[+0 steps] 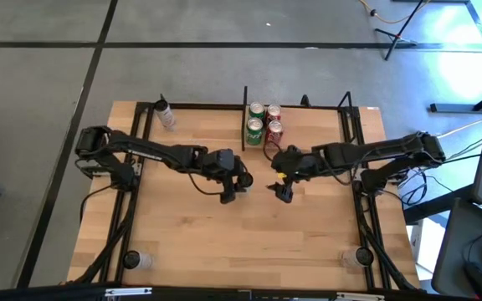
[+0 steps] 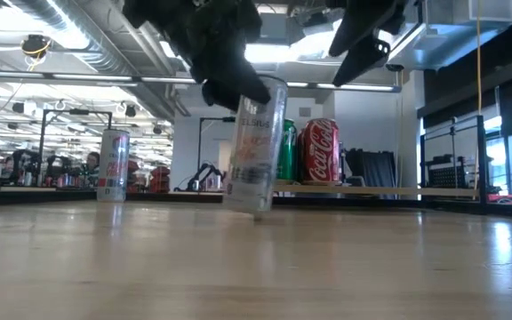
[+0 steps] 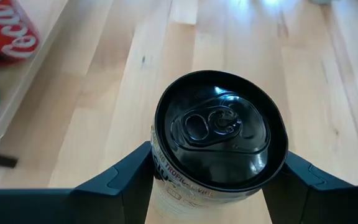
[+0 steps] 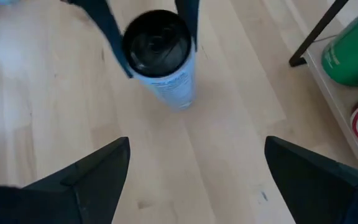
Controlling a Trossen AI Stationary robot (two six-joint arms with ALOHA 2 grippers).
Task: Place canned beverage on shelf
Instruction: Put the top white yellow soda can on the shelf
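A tall slim white can with a black top (image 3: 219,134) is between the fingers of my left gripper (image 1: 228,191), near the middle of the table. It is tilted in the low view (image 2: 256,151). My right gripper (image 1: 282,192) is open and empty, just to the right of the can and raised above the table (image 2: 363,40). In its wrist view (image 4: 197,162) the can (image 4: 160,59) lies ahead. The shelf (image 2: 372,188) stands at the table's far edge. Green cans (image 1: 255,121) and red cans (image 1: 274,124) stand on its pale board. My left gripper pinches the can between its two fingers (image 3: 129,186), one on each side of the upper wall (image 3: 166,186) just below the black rim. The fingers come from above. The can is tilted and hangs below them; I cannot tell whether its lower end (image 2: 245,206) touches the table.
A slim can (image 1: 166,114) stands at the table's far left and also shows in the low view (image 2: 114,176). Two more cans stand at the near corners (image 1: 135,259) (image 1: 361,257). Bare wood lies between the grippers and the shelf.
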